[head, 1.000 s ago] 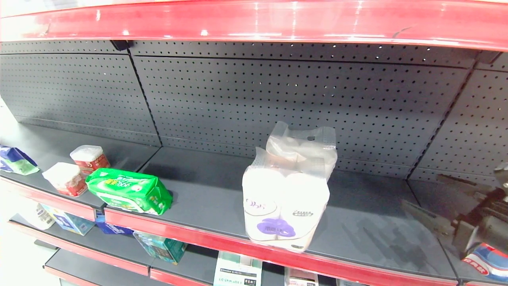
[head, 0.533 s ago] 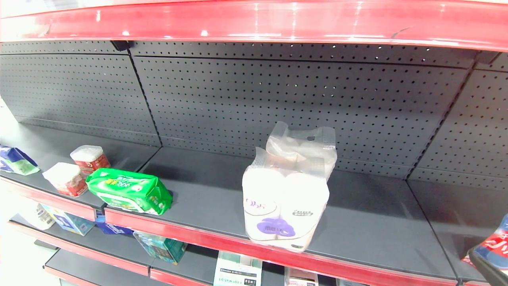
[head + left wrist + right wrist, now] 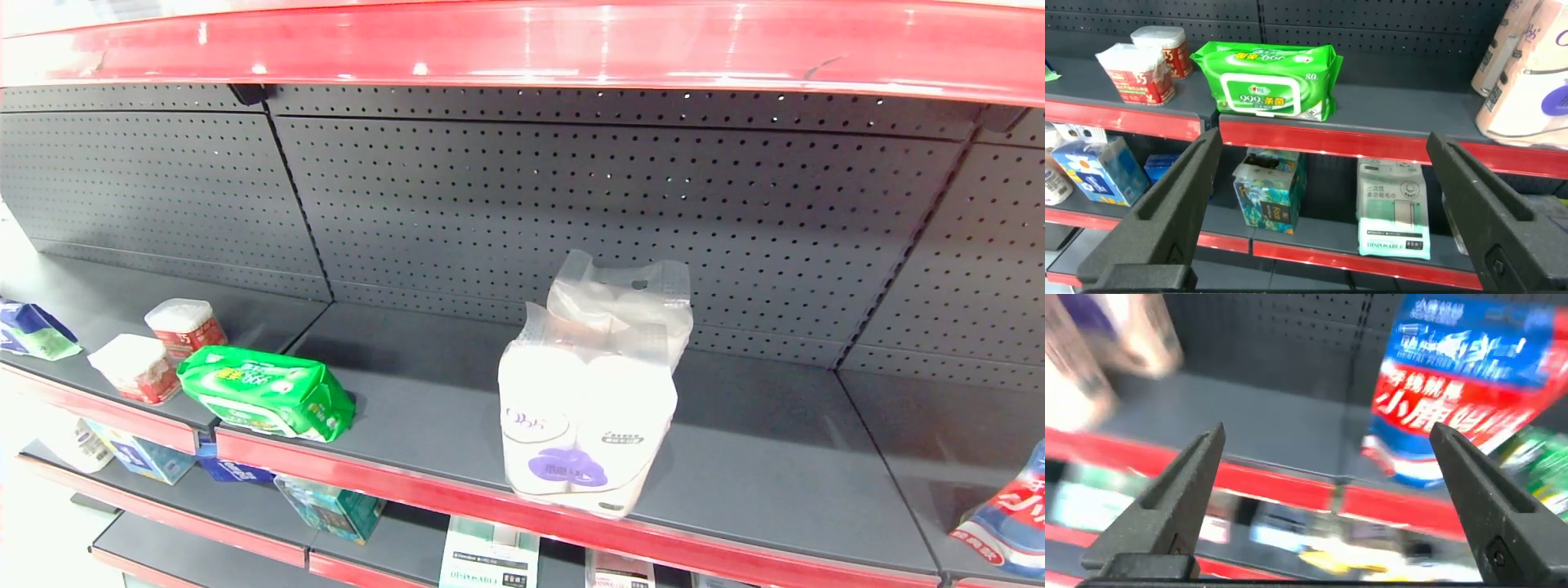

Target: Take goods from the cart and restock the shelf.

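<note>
Red-blue bag (image 3: 1008,523) lies on shelf (image 3: 759,457), far right, at front edge. Right gripper (image 3: 1324,433) spread, empty, bag ahead, apart. Left gripper (image 3: 1323,139) spread, empty, facing green pack (image 3: 1267,80).

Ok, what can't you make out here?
Red and blue pack: head view, cut off by the right edge; right wrist view, blurred.
Toilet roll pack: left wrist view, cut off; right wrist view, blurred.
Teal box: head view, top hidden behind the red shelf lip.
</note>
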